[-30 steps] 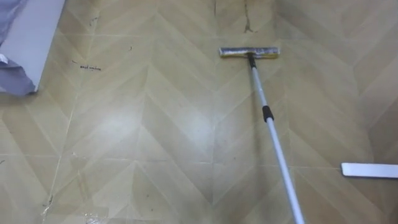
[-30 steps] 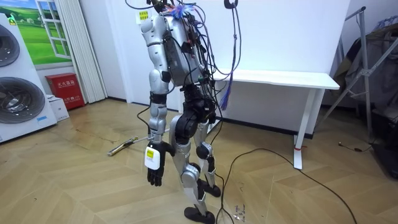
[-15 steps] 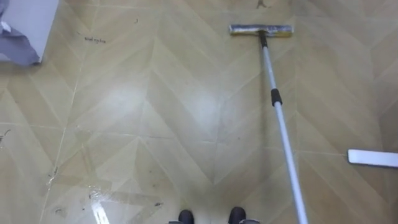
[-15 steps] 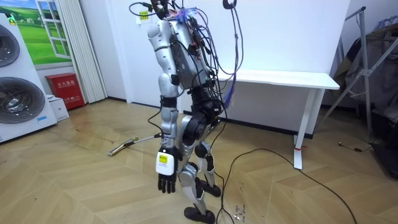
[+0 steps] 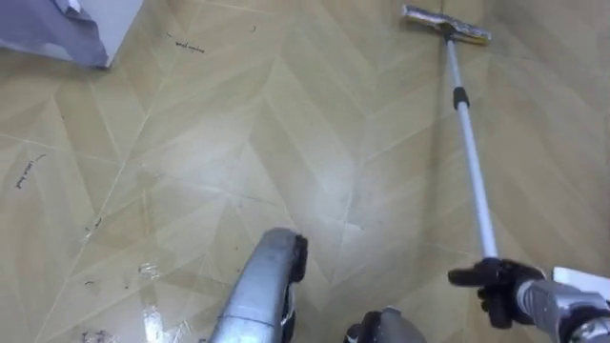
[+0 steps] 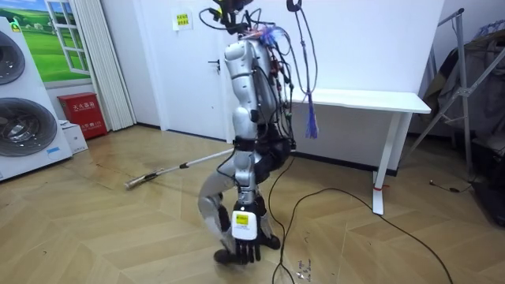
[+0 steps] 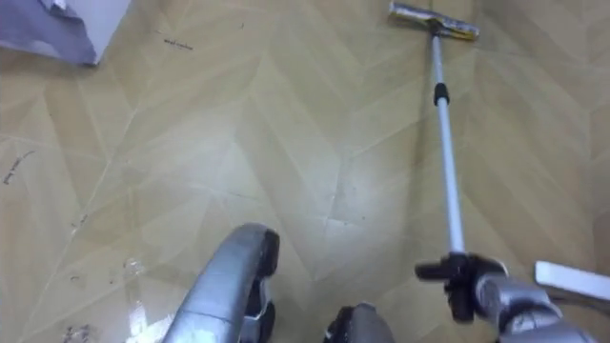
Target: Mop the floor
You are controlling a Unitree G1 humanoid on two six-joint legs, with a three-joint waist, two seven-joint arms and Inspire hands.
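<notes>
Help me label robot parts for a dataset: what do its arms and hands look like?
The left arm is silver-grey metal with rounded casings and dark joints. The left hand is black, with a white tag marked yellow at its back. The right hand also has black fingers, on a silver-grey cylindrical right forearm. Dark cables loop around the shoulders.

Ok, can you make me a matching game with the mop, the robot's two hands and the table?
1. mop head
2. right hand
3. left hand
4. white table

A. hanging open, low by the robot's leg
B. standing by the wall
C. fingers curled round the mop pole
D. flat on the floor, far ahead

Pairs: 1-D, 2-C, 3-A, 4-B.
</notes>
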